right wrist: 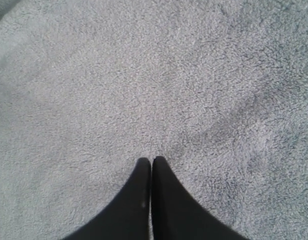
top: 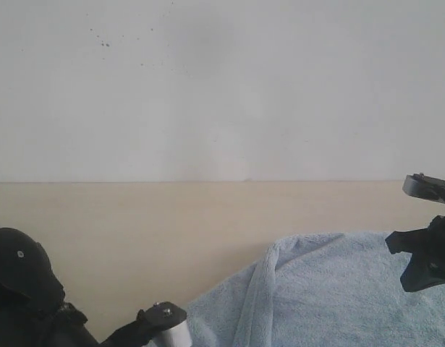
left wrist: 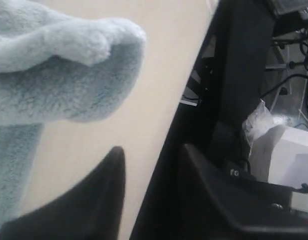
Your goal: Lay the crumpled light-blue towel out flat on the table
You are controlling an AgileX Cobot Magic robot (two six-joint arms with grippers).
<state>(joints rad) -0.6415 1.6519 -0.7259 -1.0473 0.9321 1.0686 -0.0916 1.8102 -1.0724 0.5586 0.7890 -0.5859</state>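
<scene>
The pale light-blue towel lies on the beige table at the lower right, with a raised fold running along its left side. My right gripper is shut, its tips pressed together with nothing showing between them, right over flat towel pile. In the exterior view it hangs at the right edge above the towel. My left gripper is open and empty over bare table, a short way from a rolled towel edge. No care tag is in view.
The white wall rises behind the table's far edge. The left arm's black body fills the lower left corner. In the left wrist view the table's side edge runs close by, with dark frame parts and a white box beyond it.
</scene>
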